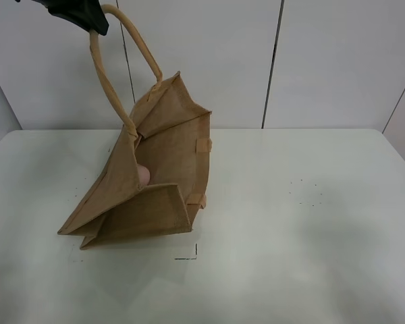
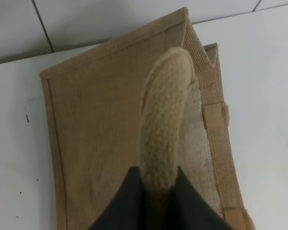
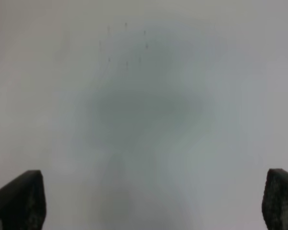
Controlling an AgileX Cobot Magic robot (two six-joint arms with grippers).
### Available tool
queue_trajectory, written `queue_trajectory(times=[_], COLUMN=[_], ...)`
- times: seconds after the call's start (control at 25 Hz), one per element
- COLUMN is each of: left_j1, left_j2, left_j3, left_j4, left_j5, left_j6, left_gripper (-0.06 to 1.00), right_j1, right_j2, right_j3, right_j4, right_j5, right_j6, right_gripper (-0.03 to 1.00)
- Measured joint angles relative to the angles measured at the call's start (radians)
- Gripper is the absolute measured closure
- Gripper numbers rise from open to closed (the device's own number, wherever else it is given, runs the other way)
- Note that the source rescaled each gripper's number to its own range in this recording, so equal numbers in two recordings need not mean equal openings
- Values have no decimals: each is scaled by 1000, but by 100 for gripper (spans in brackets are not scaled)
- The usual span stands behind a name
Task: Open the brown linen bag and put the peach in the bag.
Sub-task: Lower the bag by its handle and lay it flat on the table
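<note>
The left hand (image 2: 158,184) is shut tight on one light loop handle (image 2: 165,115) of the brown linen bag (image 2: 101,134). It pinches the handle between its two dark fingers (image 2: 120,206) and holds it up high. The bag hangs below this hand, and its bottom rests on the white desk (image 1: 310,223). The right hand (image 3: 149,201) is spread wide open with nothing in it, above the desk. Closest on the desk is a small black corner mark (image 1: 189,255). Just behind the mark, the bag leans over with its mouth open. The peach (image 1: 142,175) sits low inside the bag, well below the left hand. Farthest back is a pale wall (image 1: 209,61).
</note>
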Motion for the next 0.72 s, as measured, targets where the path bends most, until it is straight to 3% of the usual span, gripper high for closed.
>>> queue_trajectory(times=[0.16, 0.48, 0.72], left_j1=[0, 0, 0], left_j2=[0, 20, 138], left_j3=[0, 0, 0], left_j4=[1, -3, -65], left_j5=[0, 0, -1], left_j6=[0, 0, 4], left_gripper=[94, 94, 94], right_j1=[0, 9, 9], right_j2=[-108, -114, -114], right_j3=[0, 0, 0], right_j4=[0, 0, 0], right_j5=[1, 1, 1], right_j6=[0, 0, 0], right_gripper=[-3, -3, -3])
